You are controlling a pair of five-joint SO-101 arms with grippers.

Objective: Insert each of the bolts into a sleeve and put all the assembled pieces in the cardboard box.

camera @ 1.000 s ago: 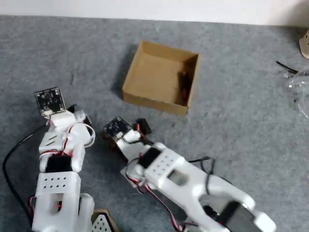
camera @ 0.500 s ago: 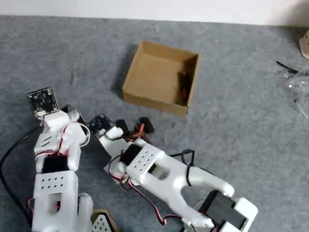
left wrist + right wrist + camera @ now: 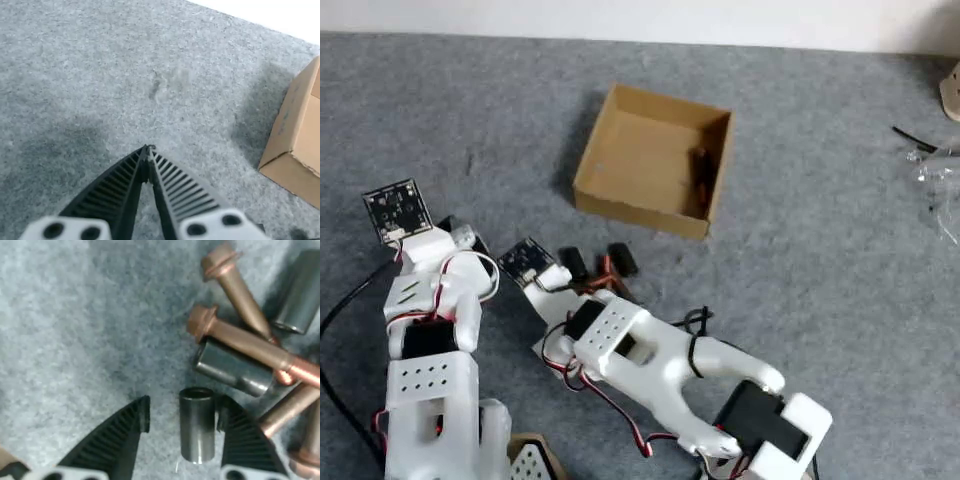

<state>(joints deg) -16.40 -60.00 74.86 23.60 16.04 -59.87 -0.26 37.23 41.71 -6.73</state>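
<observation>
As right tool (image 3: 183,414) gapes, sleeve (image 3: 197,432) between

A grey felt-covered bench (image 3: 840,200) meets a white wall (image 3: 720,20) at its far edge; crumpled clear plastic (image 3: 942,185) lies off to one side.

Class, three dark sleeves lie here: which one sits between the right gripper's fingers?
The sleeve lying alone between the open fingers of the right gripper; the other two sleeves lie beyond, among the copper bolts.
</observation>
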